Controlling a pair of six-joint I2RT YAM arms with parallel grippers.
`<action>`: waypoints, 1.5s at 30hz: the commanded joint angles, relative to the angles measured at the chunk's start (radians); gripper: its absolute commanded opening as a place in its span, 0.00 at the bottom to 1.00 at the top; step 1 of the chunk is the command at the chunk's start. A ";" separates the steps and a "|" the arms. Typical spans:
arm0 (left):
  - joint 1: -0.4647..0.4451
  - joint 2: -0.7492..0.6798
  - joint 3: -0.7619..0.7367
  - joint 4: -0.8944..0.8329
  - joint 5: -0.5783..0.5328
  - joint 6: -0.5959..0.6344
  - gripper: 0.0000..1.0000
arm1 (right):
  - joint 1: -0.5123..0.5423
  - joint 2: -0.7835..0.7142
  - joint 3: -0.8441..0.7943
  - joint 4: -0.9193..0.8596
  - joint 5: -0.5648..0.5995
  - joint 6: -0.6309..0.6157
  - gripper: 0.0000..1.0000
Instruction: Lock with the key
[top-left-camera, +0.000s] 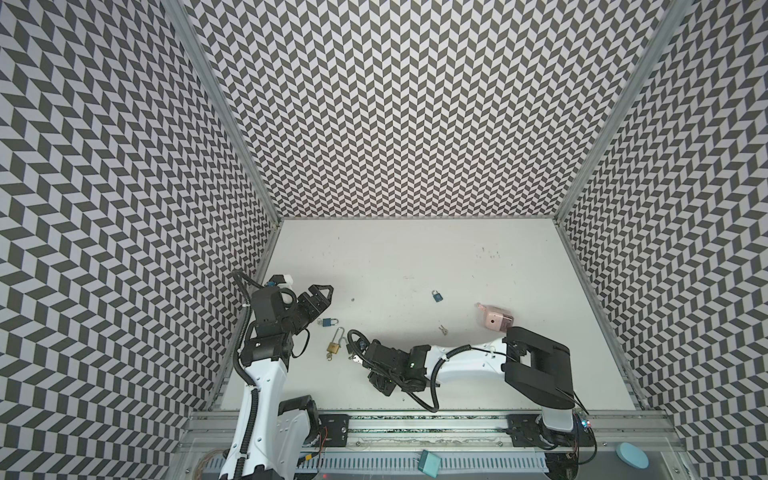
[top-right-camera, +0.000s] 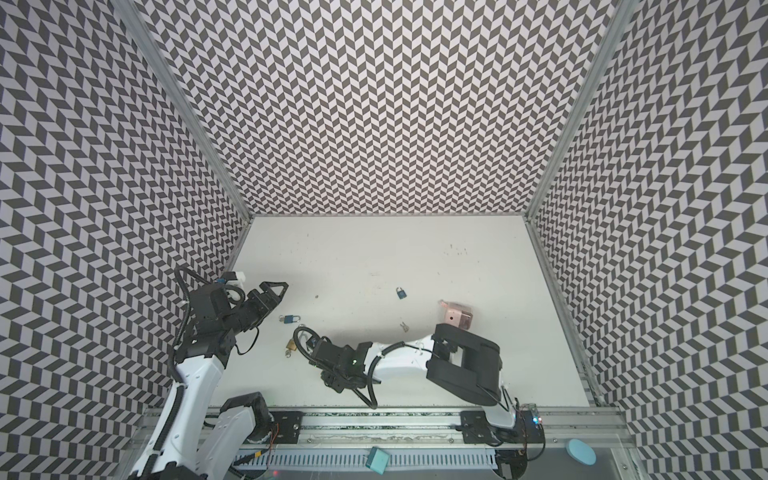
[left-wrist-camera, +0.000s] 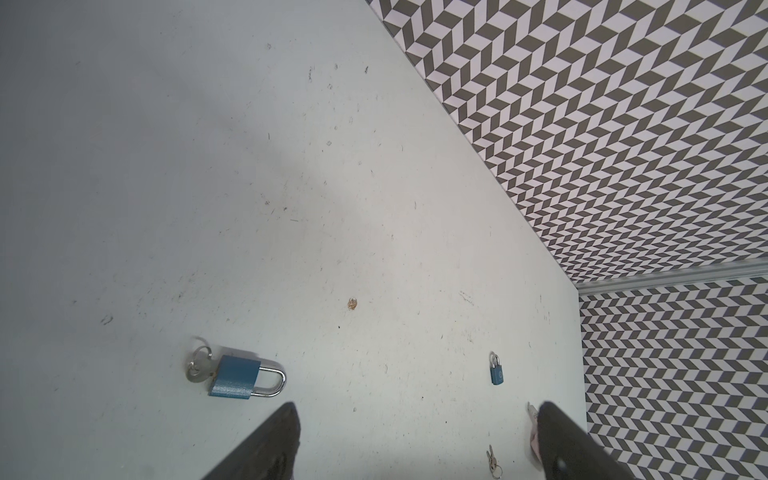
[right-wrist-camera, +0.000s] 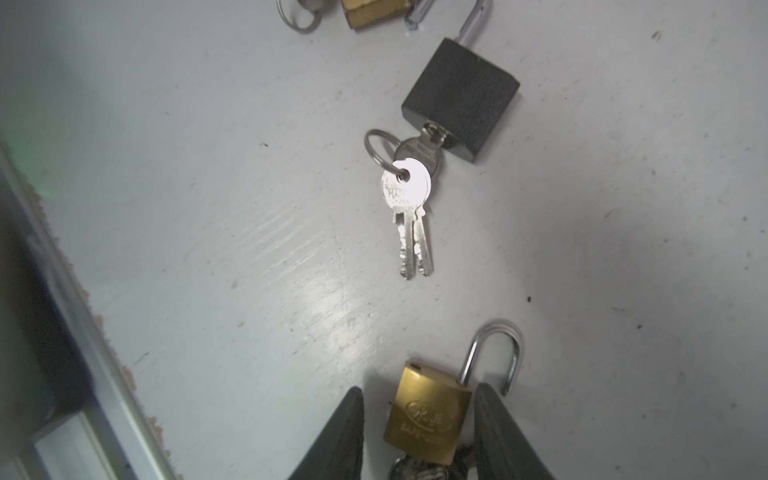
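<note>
Right wrist view: right gripper (right-wrist-camera: 419, 387), half open, straddles the brass padlock (right-wrist-camera: 428, 413) without clamping.

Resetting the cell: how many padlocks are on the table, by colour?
Blue padlocks: 2
Brass padlocks: 2
Black padlock: 1
Total: 5

Both top views: bright, even light from overhead falls on the white tabletop (top-left-camera: 415, 257); shadows on it are soft and pale. Wide-angle distortion bows the grey-and-white chevron walls (top-left-camera: 104, 166) towards the picture edges. Left wrist view: sharp, with the tabletop shading to dull grey away from the walls. Right wrist view: glare burns out the head of the front silver key (right-wrist-camera: 406, 187), a streaked sheen lies on the tabletop, and the aluminium rail (right-wrist-camera: 95, 365) is out of focus.
</note>
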 joint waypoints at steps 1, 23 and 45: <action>0.006 -0.004 -0.007 0.027 0.010 0.002 0.89 | 0.003 0.019 0.017 -0.022 0.027 0.017 0.41; 0.006 0.004 0.024 0.097 0.111 0.029 0.87 | -0.080 -0.216 -0.121 0.095 -0.061 0.021 0.17; -0.493 0.139 0.301 0.523 0.355 0.118 0.79 | -0.387 -0.892 -0.233 0.162 -0.320 -0.320 0.00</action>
